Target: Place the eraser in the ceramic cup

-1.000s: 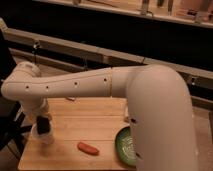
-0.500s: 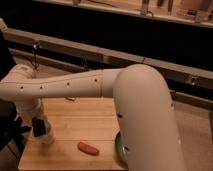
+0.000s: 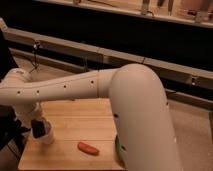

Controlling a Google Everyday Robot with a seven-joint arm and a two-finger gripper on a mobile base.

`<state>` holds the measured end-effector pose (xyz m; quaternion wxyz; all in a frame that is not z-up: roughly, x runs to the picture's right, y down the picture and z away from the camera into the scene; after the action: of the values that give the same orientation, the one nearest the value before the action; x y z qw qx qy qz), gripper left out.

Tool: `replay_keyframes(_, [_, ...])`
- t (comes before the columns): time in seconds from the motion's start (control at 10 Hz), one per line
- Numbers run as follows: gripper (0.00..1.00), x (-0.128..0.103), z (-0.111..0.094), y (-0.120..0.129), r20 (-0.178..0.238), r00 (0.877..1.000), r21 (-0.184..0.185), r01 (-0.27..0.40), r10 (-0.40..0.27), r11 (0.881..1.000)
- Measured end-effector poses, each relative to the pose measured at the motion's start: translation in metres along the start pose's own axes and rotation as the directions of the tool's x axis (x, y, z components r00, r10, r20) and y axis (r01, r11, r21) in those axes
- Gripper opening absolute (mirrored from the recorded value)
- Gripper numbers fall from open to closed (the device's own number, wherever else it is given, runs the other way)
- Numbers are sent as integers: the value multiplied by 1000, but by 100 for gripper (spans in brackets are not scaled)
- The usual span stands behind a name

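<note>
The white ceramic cup [image 3: 46, 136] stands on the wooden table [image 3: 85, 120] near its left edge. The dark eraser [image 3: 37, 127] stands upright at the cup's left rim, touching it; I cannot tell whether its lower end is inside the cup. My gripper [image 3: 35, 120] is at the end of the white arm, directly above the eraser and cup. Its opening jaws are hidden by the wrist.
An orange-red carrot-like thing [image 3: 88, 148] lies on the table in front, right of the cup. A green dish [image 3: 118, 146] shows only as a sliver behind my big white arm [image 3: 135, 110], which covers the table's right side. Dark counters run behind.
My arm's bulky elbow has swung left and nearer, now covering nearly all of the green dish. The gripper stays over the cup and the eraser.
</note>
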<state>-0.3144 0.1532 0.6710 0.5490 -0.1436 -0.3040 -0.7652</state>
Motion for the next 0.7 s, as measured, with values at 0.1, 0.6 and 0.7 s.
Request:
replay_keyframes(0.1, [31,0,0,1,-3,1000,0,-2,2,1000])
replay_keyframes(0.6, [76,0,0,3,-19,1000,14,-16,16,1000])
replay_keyframes(0.7, [77,0,0,4,-20,1000,18,-18,18,1000])
